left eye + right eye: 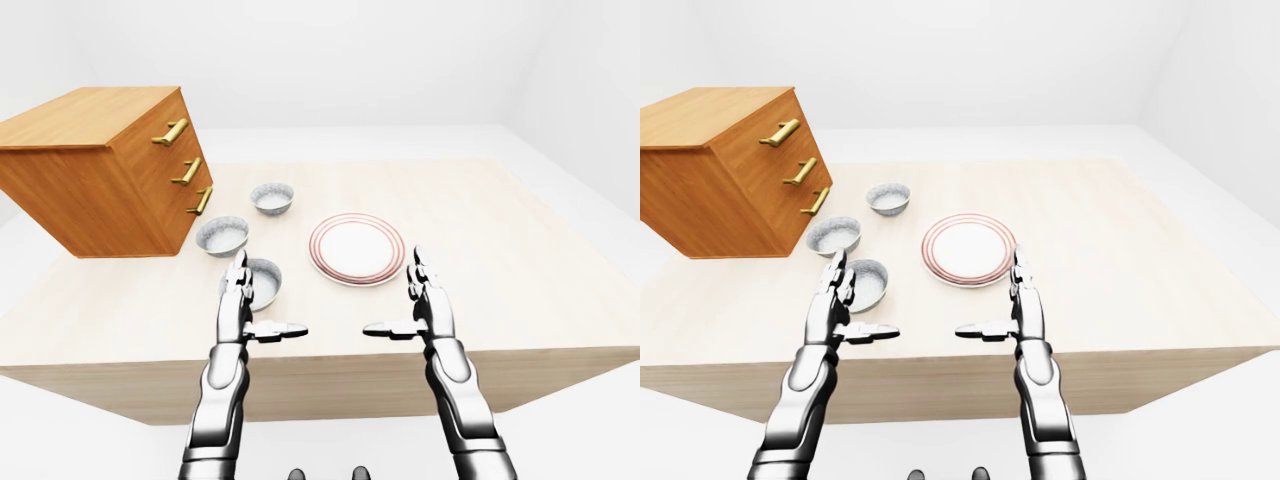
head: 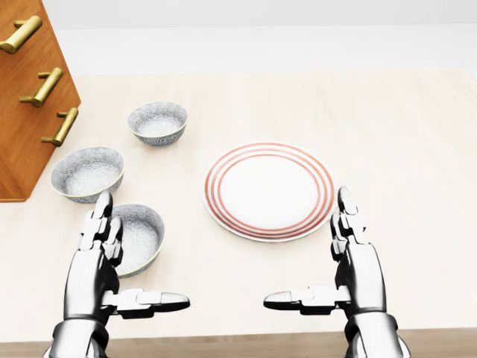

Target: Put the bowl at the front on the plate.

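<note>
Three grey speckled bowls stand in a row on the wooden table (image 2: 402, 119). The lowest bowl (image 2: 140, 237) in the head view is partly covered by my left hand (image 2: 127, 261), which is open with straight fingers and the thumb out to the right. The middle bowl (image 2: 87, 173) and the top bowl (image 2: 157, 122) lie above it. A white plate (image 2: 268, 190) with red rings sits right of the bowls. My right hand (image 2: 320, 257) is open, just below the plate's lower right rim, holding nothing.
A wooden chest of drawers (image 1: 100, 170) with brass handles stands on the table's left side, close to the middle bowl. The table's near edge (image 1: 330, 365) runs just under both wrists.
</note>
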